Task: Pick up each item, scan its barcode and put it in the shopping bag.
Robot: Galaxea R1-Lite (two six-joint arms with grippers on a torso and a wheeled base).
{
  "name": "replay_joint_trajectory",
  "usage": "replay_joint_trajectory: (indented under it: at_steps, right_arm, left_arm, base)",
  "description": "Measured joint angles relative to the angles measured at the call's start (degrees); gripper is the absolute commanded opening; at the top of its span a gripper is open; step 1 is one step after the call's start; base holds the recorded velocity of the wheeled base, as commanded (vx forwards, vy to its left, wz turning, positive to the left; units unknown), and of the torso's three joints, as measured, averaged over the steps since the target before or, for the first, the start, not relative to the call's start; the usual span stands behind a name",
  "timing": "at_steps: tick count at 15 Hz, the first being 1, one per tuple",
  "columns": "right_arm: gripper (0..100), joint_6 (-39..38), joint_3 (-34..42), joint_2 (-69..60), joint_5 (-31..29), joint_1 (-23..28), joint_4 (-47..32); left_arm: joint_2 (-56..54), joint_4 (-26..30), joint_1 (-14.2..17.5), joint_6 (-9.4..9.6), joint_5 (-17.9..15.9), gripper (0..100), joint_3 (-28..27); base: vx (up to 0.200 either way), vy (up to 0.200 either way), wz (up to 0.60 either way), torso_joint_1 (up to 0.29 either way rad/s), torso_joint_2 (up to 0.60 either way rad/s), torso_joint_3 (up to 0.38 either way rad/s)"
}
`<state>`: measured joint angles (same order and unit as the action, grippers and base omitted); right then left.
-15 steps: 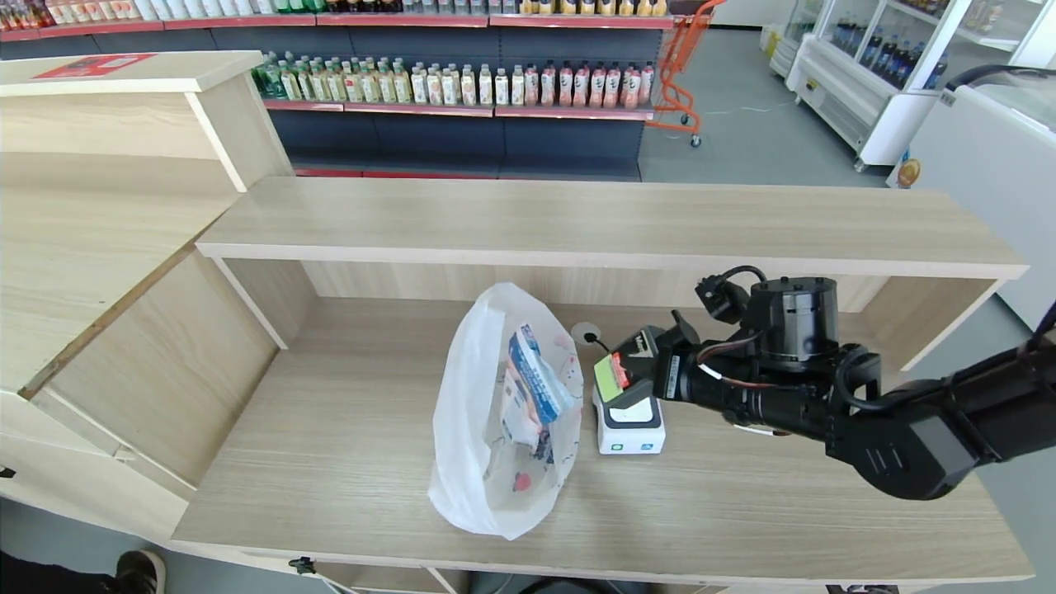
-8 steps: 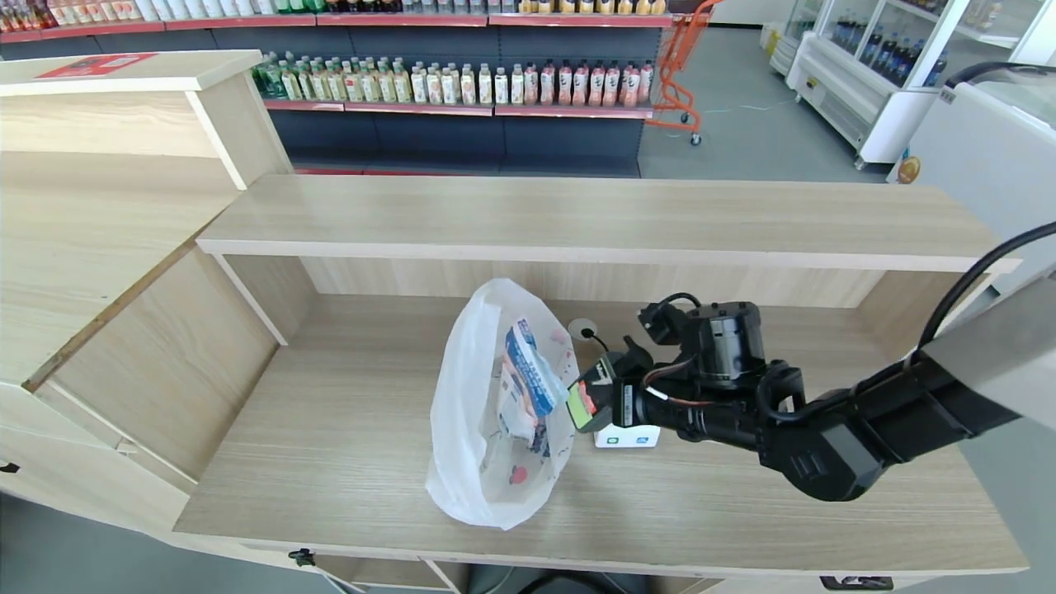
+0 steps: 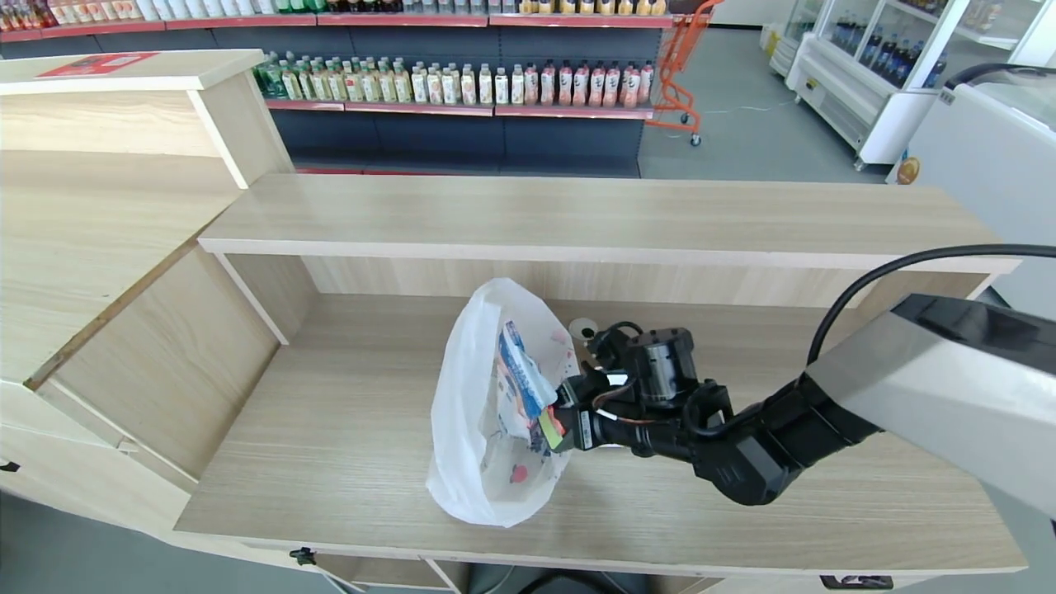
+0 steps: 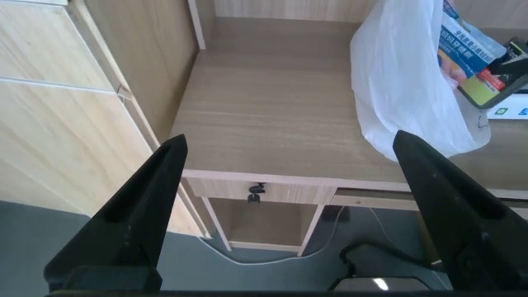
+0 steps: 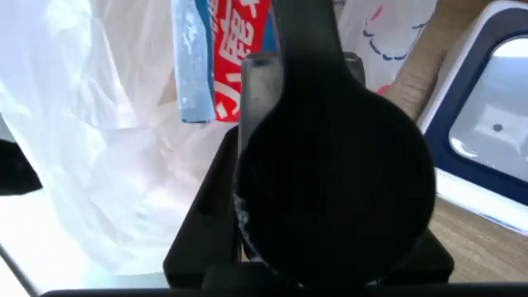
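Your left gripper (image 4: 290, 142) hung with its fingers spread wide and nothing between them, short of the counter's (image 3: 330, 462) near edge and well apart from the bag (image 3: 474, 412). The bag stood upright mid-counter with a blue-and-white pouch (image 3: 521, 381) inside it. At the bag's 3 o'clock side you had the pack (image 3: 550, 426), green with a red end, touching the plastic; I could not tell whether it was past the rim. Your right gripper (image 3: 558, 426) was clamped on that pack, its arm lying in from 4 o'clock, low over the counter. The scanner (image 5: 495, 140) sat just at 3 o'clock of the bag, under the right wrist and largely covered by it.
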<state>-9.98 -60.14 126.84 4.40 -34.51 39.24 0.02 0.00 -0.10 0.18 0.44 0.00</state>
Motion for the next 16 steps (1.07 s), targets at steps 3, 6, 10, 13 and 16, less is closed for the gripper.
replay_joint_trajectory:
  at_steps: [3,6,10,13,16]
  right_arm:
    - [0,1.8,-0.7,2.5,-1.0,-0.4,-0.2]
    - [0,1.7,-2.0,4.3,-2.2,-1.9,-0.2]
    - [0,0.8,-4.6,5.7,-2.0,-4.3,-0.3]
    - [0,0.9,-5.4,7.0,-1.9,-5.9,-0.2]
    - [0,2.5,-5.7,8.4,-1.9,-6.8,0.2]
  left_arm:
    - [0.0,0.0,0.0,0.0,0.0,100,0.0]
    - [0.0,0.0,0.0,0.0,0.0,100,0.0]
    - [0.0,0.0,0.0,-0.02,0.0,100,0.0]
    - [0.0,0.0,0.0,0.0,0.0,100,0.0]
    - [0.0,0.0,0.0,0.0,0.0,100,0.0]
  base:
    - [0.0,0.0,0.0,0.0,0.0,0.0]
    - [0.0,0.0,0.0,0.0,0.0,0.0]
    - [0.0,0.0,0.0,0.0,0.0,0.0]
    - [0.0,0.0,0.0,0.0,0.0,0.0]
    - [0.0,0.0,0.0,0.0,0.0,0.0]
